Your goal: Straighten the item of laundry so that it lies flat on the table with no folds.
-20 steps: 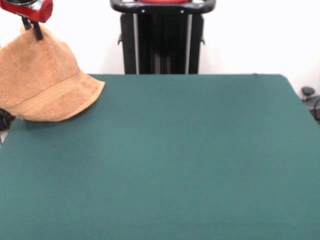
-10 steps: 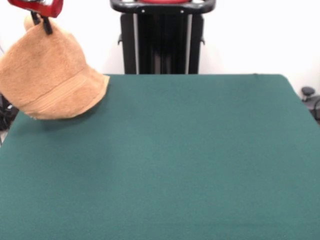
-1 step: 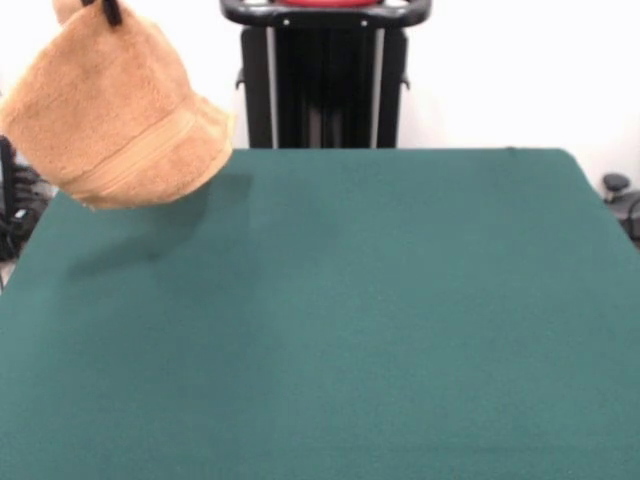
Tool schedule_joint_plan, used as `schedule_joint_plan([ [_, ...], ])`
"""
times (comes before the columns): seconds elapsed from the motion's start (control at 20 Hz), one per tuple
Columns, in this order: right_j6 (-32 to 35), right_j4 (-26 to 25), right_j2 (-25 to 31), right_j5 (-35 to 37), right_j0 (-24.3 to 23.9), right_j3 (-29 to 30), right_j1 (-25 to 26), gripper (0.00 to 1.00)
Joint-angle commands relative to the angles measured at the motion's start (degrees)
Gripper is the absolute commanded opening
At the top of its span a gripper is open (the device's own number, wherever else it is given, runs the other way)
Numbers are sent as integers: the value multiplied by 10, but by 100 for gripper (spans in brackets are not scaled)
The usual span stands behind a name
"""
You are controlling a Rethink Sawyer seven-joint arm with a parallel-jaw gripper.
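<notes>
The item of laundry [image 3: 115, 110], an orange-tan terry towel with a woven band near its lower hem, hangs bunched in the air at the upper left. Its lower edge is clear of the table [image 3: 350, 320] and throws a shadow on the green cloth near the far left corner. My gripper [image 3: 100, 6] shows only as dark fingertips at the top edge, shut on the towel's top. The rest of the gripper and arm is out of the picture.
Dark cables and gear [image 3: 12, 205] sit just off the table's left edge, partly behind the towel. A small black object [image 3: 616, 186] stands beyond the right far corner.
The gripper has risen and drifted right, nearly out of the top edge. The towel went with it, lifting off the table's left corner and swinging to the right.
</notes>
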Motion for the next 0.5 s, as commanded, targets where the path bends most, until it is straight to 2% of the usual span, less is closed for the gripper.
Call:
schedule_joint_plan([
  [0.05, 98, 31, 17, 87, 40, -26, -1, 0],
  [0.5, 165, 64, 9, 34, 78, 0, 27, 0],
])
